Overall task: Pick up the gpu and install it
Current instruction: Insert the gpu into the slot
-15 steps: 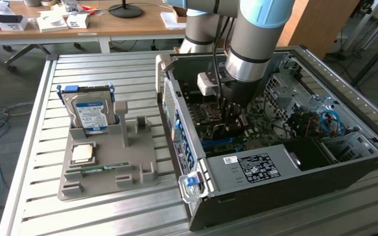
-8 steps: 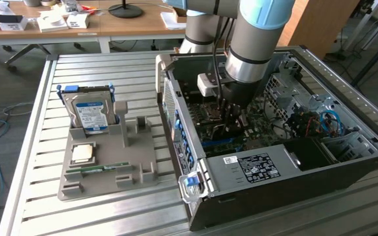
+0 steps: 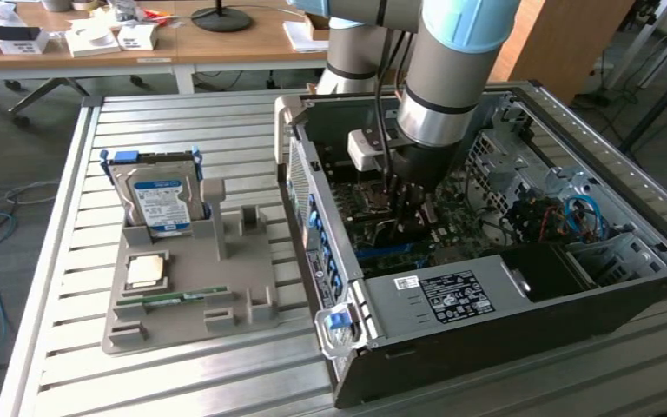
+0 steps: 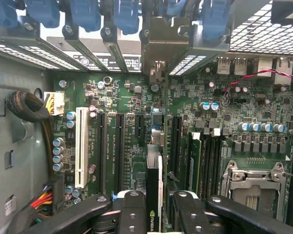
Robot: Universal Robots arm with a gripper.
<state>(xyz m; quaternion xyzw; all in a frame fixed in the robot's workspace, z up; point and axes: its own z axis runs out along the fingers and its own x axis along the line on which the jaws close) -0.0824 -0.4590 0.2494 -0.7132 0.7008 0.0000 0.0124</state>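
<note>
Gripper (image 4: 158, 200) partway closed, black fingers (image 4: 134, 209) clamped on the gpu (image 4: 152, 175). Holds it edge-on between them (slim black edge, pale strip beside). Shows a green Nvidia logo (image 4: 153, 215) level with the fingers. Reaches just ahead over the motherboard (image 4: 132, 146) slots, inside the computer case (image 3: 519, 334).

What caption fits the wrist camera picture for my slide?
The claw grips a thin graphics card over the computer's green circuit board.
</note>
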